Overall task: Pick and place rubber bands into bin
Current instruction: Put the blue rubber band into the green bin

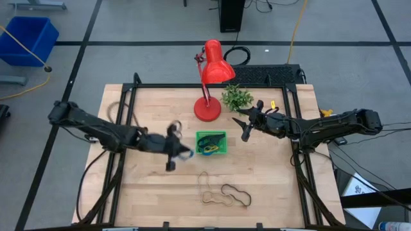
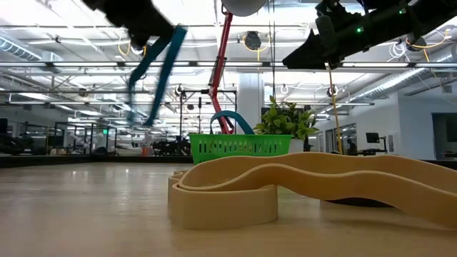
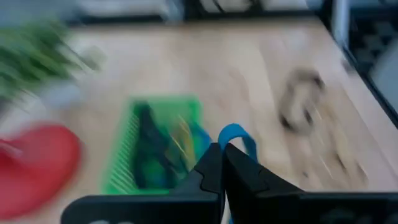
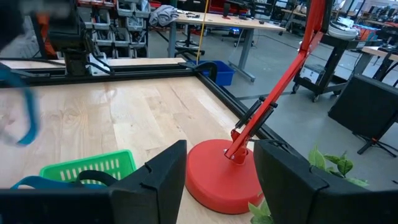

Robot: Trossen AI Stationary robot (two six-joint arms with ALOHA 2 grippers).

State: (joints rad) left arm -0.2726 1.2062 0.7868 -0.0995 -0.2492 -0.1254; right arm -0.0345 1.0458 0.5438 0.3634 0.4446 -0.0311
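The green bin (image 1: 219,136) sits mid-table with several rubber bands inside, one blue and arching over its rim (image 2: 230,118). My left gripper (image 1: 178,151) hovers just left of the bin, shut on a blue rubber band (image 2: 153,71). A tan band (image 1: 208,192) and a black band (image 1: 235,193) lie flat on the wood near the front edge. The same tan band (image 2: 300,185) shows close up in the low view. My right gripper (image 4: 217,168) hangs open, right of the bin by the lamp base, with nothing between its fingers. My left gripper pinches the blue band between its two shut fingertips, and a short loop (image 3: 237,134) sticks out past them. The fingers slant downward from the table's left side. The rest of the band (image 2: 166,63) hangs slack below the gripper, clear of the table.
A red desk lamp (image 1: 212,70) stands behind the bin on its round base (image 4: 217,177). Beside it is a small green plant (image 1: 236,97). A black frame borders the table (image 1: 128,102). A blue crate (image 1: 29,38) stands on the floor at far left.
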